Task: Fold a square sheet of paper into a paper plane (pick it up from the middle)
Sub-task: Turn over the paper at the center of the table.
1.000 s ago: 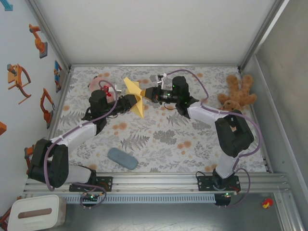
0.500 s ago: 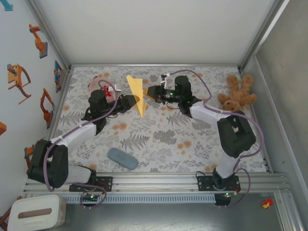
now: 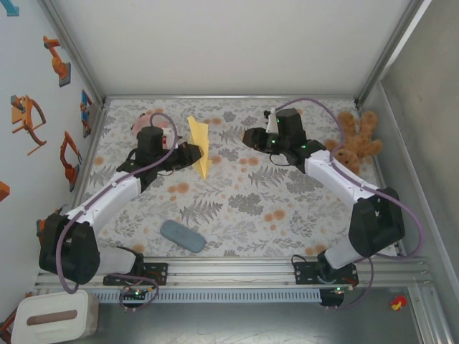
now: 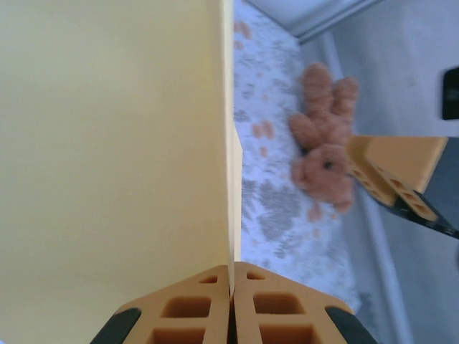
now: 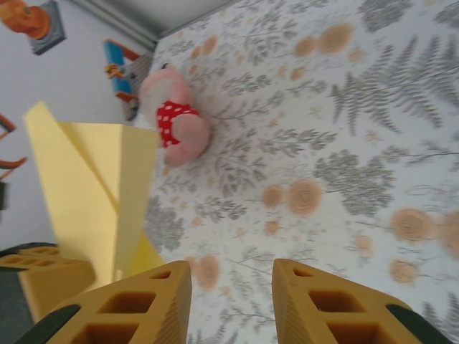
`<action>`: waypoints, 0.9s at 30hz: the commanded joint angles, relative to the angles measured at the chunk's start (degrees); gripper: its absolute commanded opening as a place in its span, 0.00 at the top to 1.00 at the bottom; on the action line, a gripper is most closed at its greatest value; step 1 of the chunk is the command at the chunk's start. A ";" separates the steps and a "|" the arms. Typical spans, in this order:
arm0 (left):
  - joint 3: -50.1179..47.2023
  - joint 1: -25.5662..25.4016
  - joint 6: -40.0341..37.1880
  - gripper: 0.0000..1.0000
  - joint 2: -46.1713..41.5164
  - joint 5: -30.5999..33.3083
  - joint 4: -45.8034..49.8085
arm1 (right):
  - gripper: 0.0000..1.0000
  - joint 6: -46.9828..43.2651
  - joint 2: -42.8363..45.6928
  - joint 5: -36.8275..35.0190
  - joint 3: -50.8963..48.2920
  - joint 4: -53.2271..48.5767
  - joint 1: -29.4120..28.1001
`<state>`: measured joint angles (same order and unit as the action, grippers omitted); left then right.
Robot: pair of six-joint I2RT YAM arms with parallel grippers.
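We've got the left gripper [image 3: 191,153] pinched shut on the paper plane [image 3: 200,145], held edge-up over the table's far-left area. The right gripper [image 3: 247,136] has released it, fingers part-open and empty, and backed off rightward.

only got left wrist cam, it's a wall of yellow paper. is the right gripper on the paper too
Observer: No. In the top view the right gripper stands apart from the paper plane, off to its right, jaws open with nothing between them.
Operator: where on it am i gripping
Observer: The left gripper is shut on it from the left side, roughly midway along its length.
Operator: what else is on the table near me
Observer: A pink plush toy lies on the table beside the left arm's wrist, toward the back wall.
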<state>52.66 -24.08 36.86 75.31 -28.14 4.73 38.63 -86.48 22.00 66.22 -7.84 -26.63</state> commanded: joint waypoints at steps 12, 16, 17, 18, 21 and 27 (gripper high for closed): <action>22.82 -15.42 -17.79 0.93 20.23 60.91 39.70 | 0.69 -4.20 9.57 -21.23 -6.28 -8.79 2.53; 27.31 -18.11 -17.71 0.93 29.45 68.51 42.27 | 0.69 -3.14 11.04 -22.65 -8.42 -9.13 3.57; 28.29 -18.73 -17.58 0.93 31.51 69.99 42.91 | 0.69 -3.10 11.10 -22.66 -8.71 -9.37 3.79; 29.43 -19.37 -17.46 0.93 33.87 71.31 43.42 | 0.70 -2.88 11.28 -22.78 -8.95 -9.59 3.97; 32.23 -20.98 -16.70 0.93 40.10 73.32 44.31 | 0.70 -2.69 11.32 -22.88 -9.59 -9.96 4.31; 35.35 -23.54 -15.18 0.92 48.23 75.58 45.01 | 0.71 -2.61 10.76 -22.88 -10.14 -10.52 4.82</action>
<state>86.24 -46.68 20.73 122.02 43.55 46.52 35.11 -76.62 0.54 56.95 -17.41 -22.39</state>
